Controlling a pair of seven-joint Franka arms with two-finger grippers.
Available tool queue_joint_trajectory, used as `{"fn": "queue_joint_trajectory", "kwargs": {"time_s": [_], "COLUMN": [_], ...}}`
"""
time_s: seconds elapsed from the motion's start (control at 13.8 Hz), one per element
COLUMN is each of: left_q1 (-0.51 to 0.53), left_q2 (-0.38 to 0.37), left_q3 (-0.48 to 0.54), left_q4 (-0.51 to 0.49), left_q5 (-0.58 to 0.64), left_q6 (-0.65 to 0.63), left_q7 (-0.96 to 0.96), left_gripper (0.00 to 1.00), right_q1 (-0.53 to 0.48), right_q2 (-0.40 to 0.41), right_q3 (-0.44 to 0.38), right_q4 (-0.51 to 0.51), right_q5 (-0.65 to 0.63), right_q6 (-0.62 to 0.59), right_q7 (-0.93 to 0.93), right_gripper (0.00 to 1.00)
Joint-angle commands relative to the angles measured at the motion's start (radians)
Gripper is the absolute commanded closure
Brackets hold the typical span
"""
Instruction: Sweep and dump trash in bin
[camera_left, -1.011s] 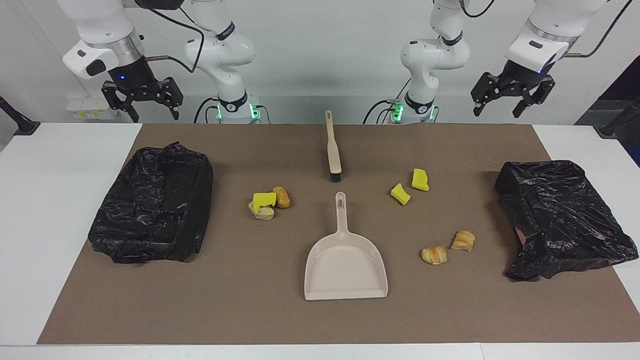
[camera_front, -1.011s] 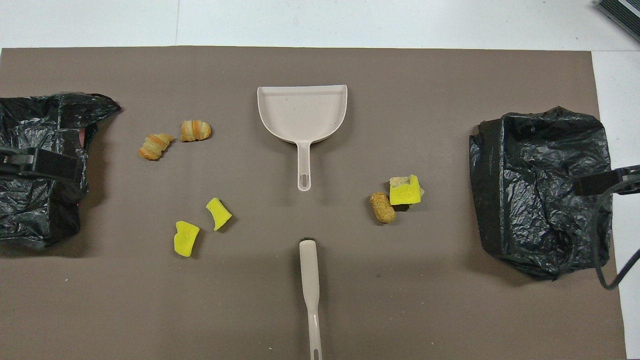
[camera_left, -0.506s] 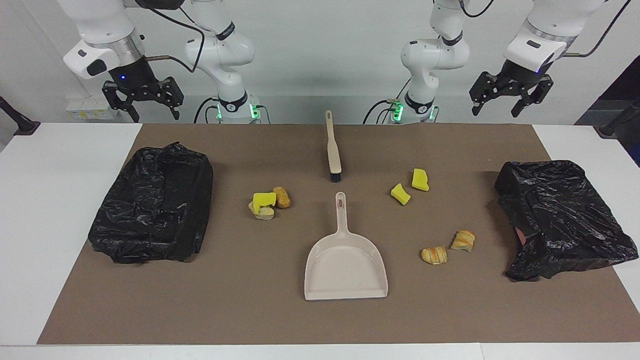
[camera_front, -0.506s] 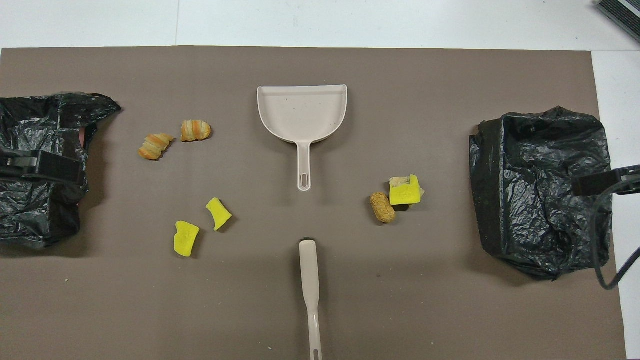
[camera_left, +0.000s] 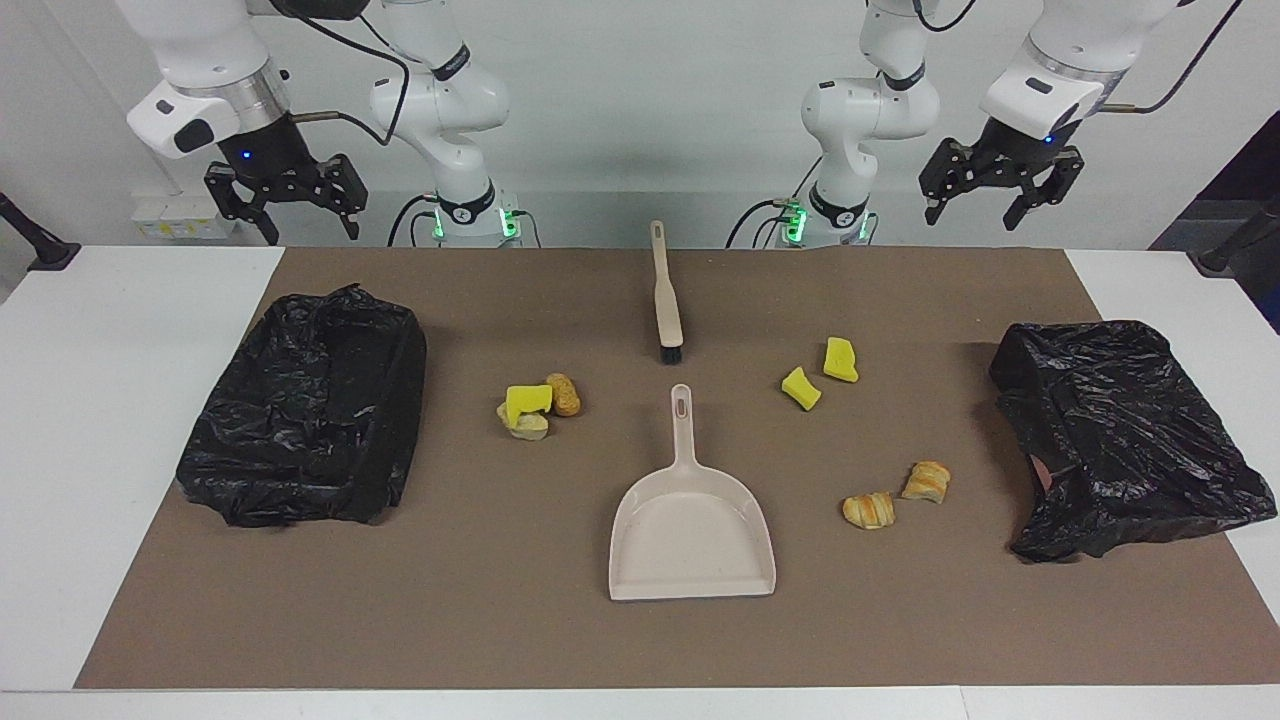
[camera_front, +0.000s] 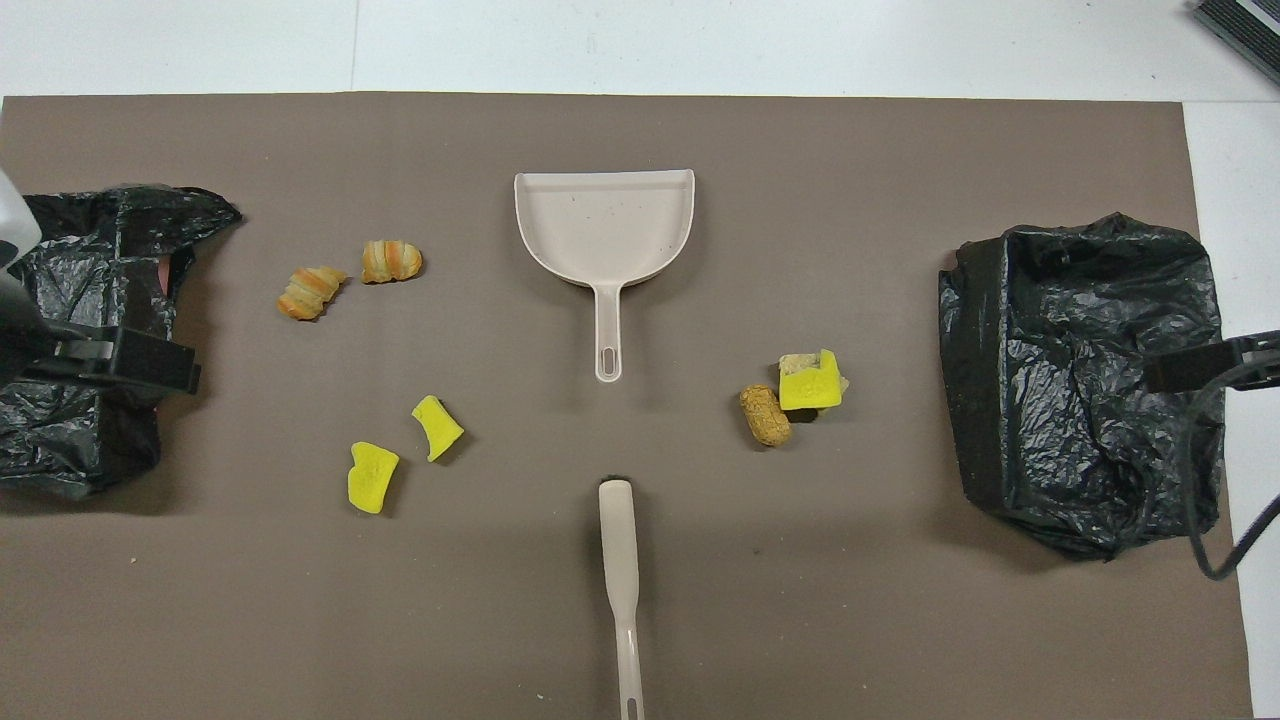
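Two Franka arms are hanging over a brown mat where the trash is lying unswept. The brush (camera_left: 664, 300) is resting at the middle of the mat's robot-side edge, its long axis running from twelve to six o'clock in the facing view, handle end at twelve toward the robots and bristles at six. The dustpan (camera_left: 690, 530) is lying just past the bristles on the same line, its handle pointing back at the brush.

The trash is sitting in three clusters: two yellow sponge chunks (camera_left: 822, 373) and two croissant pieces (camera_left: 897, 495) toward the left arm's end, and a sponge-and-bread pile (camera_left: 535, 405) toward the right arm's end. A black-lined bin (camera_left: 310, 410) is waiting at the right arm's end and another bin (camera_left: 1120, 430) at the left arm's.

The left gripper (camera_left: 990, 190) and the right gripper (camera_left: 285, 195) are both raised with fingers apart, holding nothing. From the left gripper the brush handle is lying at roughly eight o'clock; from the right, at about four. The left gripper appears slightly nearer the brush.
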Motion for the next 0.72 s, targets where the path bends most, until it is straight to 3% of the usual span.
{"fn": "queue_joint_trajectory", "kwargs": {"time_s": [0.0,0.22,0.36,0.65], "left_q1": [-0.021,-0.071,-0.128,-0.322], "left_q2": [-0.083,-0.1,-0.137,-0.159], "left_q3": [0.001,-0.002,-0.002,-0.002], "left_q4": [-0.122,-0.171,-0.257,-0.438], "left_q5": [-0.009,-0.01,-0.041,-0.061], "left_q6": [0.06,0.066,0.129,0.282], "left_q7": [-0.009,-0.031,-0.1,-0.302], "left_gripper": [0.0,0.0,0.0,0.0], "right_q1": [-0.005,-0.005,-0.005,-0.005], "right_q2": [-0.006,-0.012,-0.025,-0.028], "right_q3": [0.0,0.003,0.005,0.005], "right_q4": [0.001,-0.011,-0.025,-0.034], "right_q5": [0.006,0.001,0.003,0.004], "right_q6": [-0.012,-0.012,-0.01,-0.012], "right_q7": [-0.025,-0.034,-0.025,-0.025], "right_gripper": [0.0,0.0,0.0,0.0]}}
